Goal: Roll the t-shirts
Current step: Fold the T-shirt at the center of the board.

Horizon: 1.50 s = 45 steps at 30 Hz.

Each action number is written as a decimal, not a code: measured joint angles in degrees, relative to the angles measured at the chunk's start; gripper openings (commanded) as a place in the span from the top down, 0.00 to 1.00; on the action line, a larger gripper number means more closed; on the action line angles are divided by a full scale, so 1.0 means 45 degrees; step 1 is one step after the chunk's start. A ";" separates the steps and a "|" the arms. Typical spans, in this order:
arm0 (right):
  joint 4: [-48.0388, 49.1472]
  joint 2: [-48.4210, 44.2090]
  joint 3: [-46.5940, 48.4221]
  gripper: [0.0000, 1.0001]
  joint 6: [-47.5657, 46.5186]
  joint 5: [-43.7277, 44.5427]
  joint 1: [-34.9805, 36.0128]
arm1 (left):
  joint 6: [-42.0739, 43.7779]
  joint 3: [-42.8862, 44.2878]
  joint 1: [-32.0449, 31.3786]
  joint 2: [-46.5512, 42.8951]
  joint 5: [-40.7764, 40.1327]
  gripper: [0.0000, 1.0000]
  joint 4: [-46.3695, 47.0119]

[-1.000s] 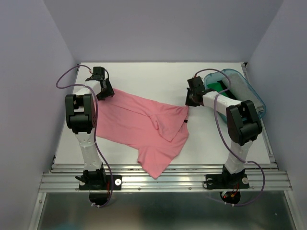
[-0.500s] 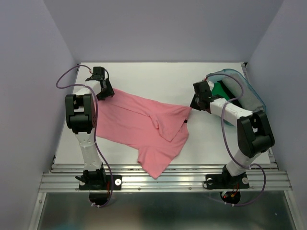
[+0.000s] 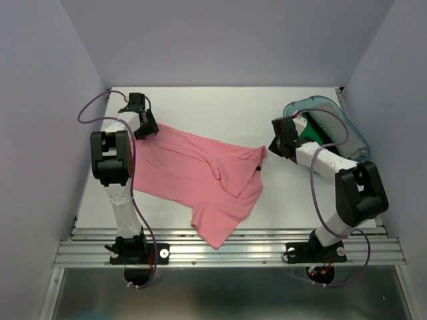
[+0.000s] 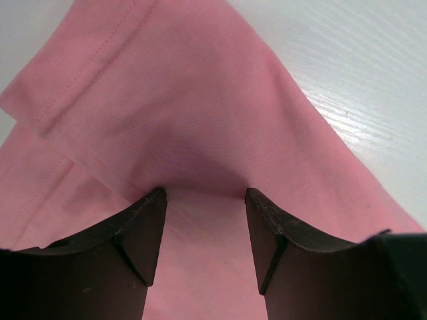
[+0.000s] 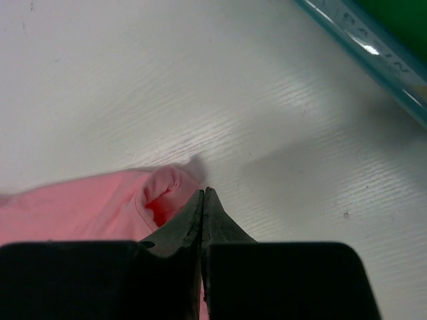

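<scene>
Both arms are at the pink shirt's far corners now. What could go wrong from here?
1. The right gripper is shut on only a corner tip of the pink t-shirt; a pull could slip it free.
2. The left gripper stands open over the other corner, so the shirt may drag instead of flattening.
3. The right arm sits beside the teal tub and might knock it.

The t-shirt [image 3: 207, 177] is plain salmon-pink, with a small black neck label [image 3: 257, 171]; the table [image 3: 220, 107] is white with faint grain streaks; the tub [image 5: 365, 48] is translucent teal, the cloth [image 3: 308, 132] inside it green; the left arm [image 3: 120, 193] and right arm [image 3: 320, 160] are white with black joints, their cables [image 3: 90, 107] purple.
</scene>
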 measured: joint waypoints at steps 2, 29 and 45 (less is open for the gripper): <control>0.0068 0.0112 -0.0005 0.99 0.0078 0.0355 0.0000 | 0.0000 0.0000 0.0010 0.0000 0.0029 0.38 0.0000; 0.1632 0.1734 -0.0238 0.67 -0.2361 -0.2696 -0.0029 | 0.0010 0.0019 0.0019 0.0000 0.0058 0.39 -0.0010; 0.1753 0.1943 -0.0189 0.99 -0.2477 -0.1214 -0.0039 | 0.0039 0.0073 0.0102 0.0053 0.0068 0.39 0.0000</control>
